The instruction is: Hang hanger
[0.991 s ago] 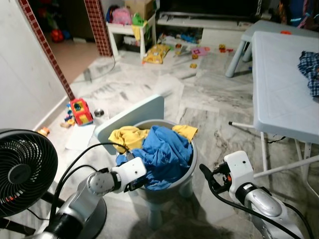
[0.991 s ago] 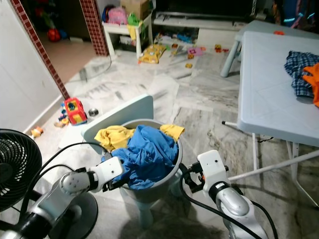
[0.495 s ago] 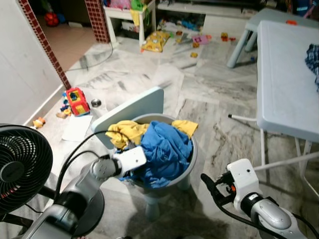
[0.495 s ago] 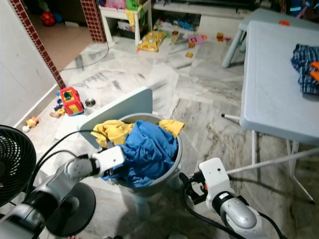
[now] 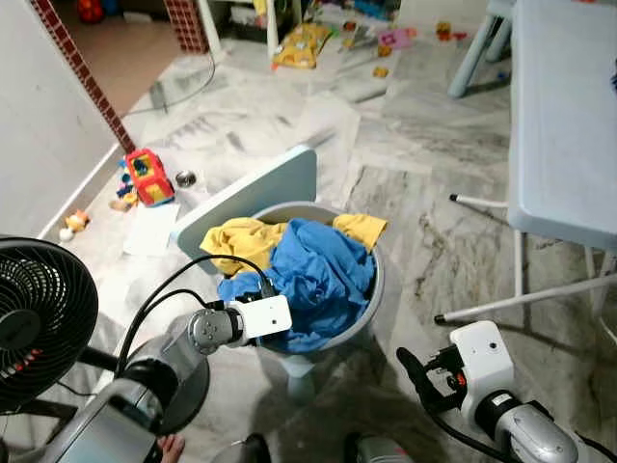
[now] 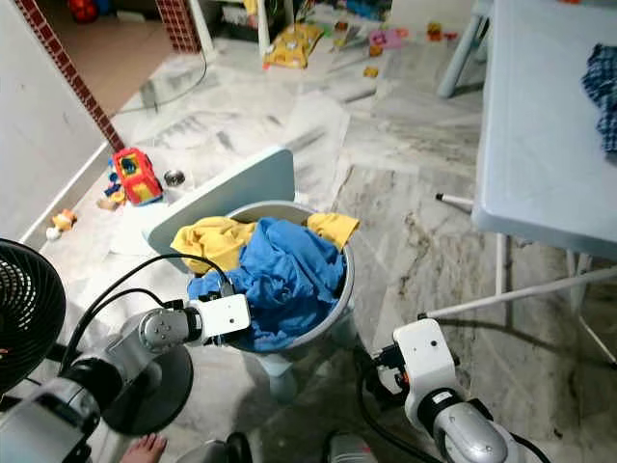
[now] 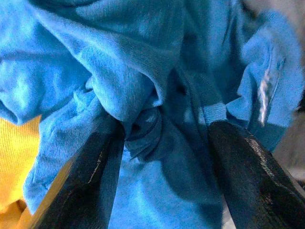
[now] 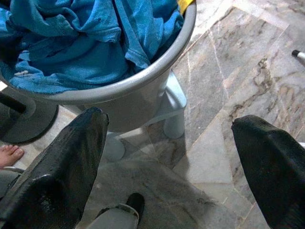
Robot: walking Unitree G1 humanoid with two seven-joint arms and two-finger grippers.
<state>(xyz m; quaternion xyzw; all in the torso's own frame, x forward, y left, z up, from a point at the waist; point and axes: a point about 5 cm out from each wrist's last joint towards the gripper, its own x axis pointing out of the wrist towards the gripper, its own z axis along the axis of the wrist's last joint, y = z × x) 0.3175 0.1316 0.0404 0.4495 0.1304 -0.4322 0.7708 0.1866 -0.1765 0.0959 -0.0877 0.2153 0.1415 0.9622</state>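
Clothes in a basket on a chair, fan to its left, table to its right.

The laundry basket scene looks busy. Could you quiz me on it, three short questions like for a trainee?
1. True or false: the left end effector has its fingers spread around a fold of the blue garment.
2. Which colour is the other garment in the grey basket? A) red B) yellow C) green
3. Fill in: the right end effector hangs open above the marble ____, beside the basket.

Key: 1 true; 2 B; 3 floor.
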